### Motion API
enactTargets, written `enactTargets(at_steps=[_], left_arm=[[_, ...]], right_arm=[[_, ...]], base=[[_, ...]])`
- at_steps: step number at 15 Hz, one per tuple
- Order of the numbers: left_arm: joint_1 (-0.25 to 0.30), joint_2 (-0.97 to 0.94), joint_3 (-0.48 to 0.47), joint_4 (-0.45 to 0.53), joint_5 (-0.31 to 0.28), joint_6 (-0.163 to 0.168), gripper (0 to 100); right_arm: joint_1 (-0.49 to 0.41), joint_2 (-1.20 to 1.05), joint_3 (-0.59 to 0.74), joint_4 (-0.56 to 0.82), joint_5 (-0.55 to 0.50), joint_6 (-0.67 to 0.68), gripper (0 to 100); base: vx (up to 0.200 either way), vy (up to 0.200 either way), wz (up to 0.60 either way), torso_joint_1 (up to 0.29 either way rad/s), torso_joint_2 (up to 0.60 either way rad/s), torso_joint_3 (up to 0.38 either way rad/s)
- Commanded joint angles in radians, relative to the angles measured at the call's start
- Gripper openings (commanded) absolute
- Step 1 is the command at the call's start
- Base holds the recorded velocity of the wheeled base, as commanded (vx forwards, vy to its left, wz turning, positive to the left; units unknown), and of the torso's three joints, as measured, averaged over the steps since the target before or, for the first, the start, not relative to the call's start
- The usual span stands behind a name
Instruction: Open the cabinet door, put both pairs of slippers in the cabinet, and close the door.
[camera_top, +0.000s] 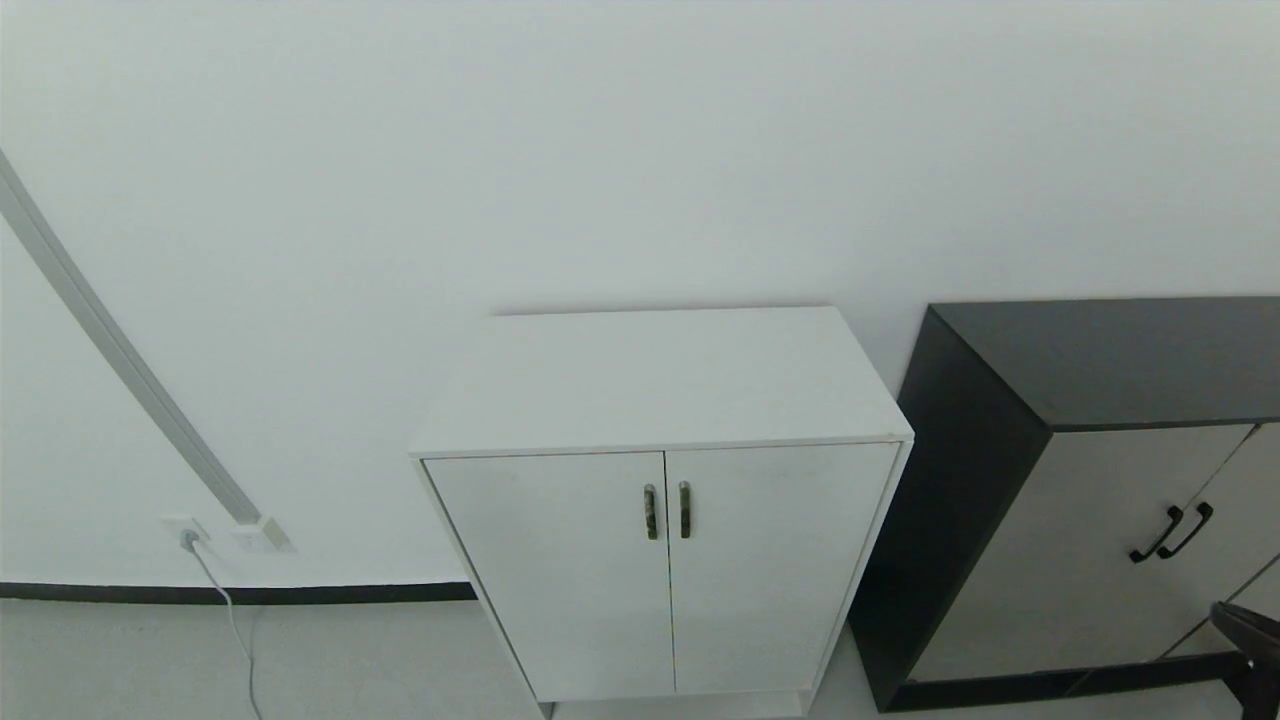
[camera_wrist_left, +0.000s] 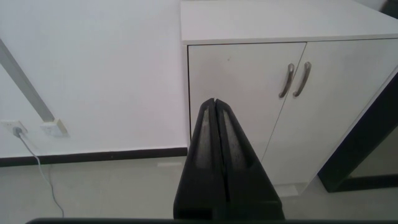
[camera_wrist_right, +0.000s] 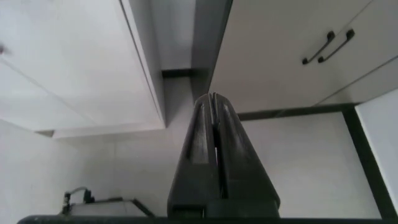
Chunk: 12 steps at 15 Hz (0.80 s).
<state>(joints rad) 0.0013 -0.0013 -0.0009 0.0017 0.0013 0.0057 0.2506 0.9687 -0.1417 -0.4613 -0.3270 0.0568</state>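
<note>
One white cabinet, one black cabinet, four door handles.

The cabinet is plain white, its door handles a dull silver-grey. The neighbour unit is black with pale grey doors and black pulls. The wall is white, the skirting stripe black. The left hand and right hand are both black.

the left gripper has its two dark fingers pressed flat together, with nothing between them. it hangs in front of the white cabinet, apart from it, aimed at the lower part of the cabinet's left door. the right gripper has its fingers closed too, showing just a hairline seam. it is empty and held low by the black cabinet's lower front, not touching it.
</note>
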Motion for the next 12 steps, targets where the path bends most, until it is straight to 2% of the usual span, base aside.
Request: enactTargets(at_steps=[1, 5, 11, 12], left_arm=[[0.0, 0.001, -0.001, 0.0, 0.0, 0.0, 0], [0.0, 0.001, -0.001, 0.0, 0.0, 0.0, 0], [0.0, 0.001, -0.001, 0.0, 0.0, -0.001, 0], [0.0, 0.001, -0.001, 0.0, 0.0, 0.0, 0]], right_arm=[[0.001, -0.159, 0.014, 0.075, 0.032, 0.0, 0], [0.001, -0.285, 0.06, 0.174, 0.062, 0.001, 0], [0.001, -0.421, 0.142, 0.191, 0.089, 0.001, 0], [0.002, -0.476, 0.142, 0.282, 0.112, 0.001, 0]], base=[[0.0, 0.0, 0.0, 0.0, 0.0, 0.0], [0.0, 0.0, 0.0, 0.0, 0.0, 0.0], [0.0, 0.0, 0.0, 0.0, 0.0, 0.0], [0.0, 0.0, 0.0, 0.0, 0.0, 0.0]])
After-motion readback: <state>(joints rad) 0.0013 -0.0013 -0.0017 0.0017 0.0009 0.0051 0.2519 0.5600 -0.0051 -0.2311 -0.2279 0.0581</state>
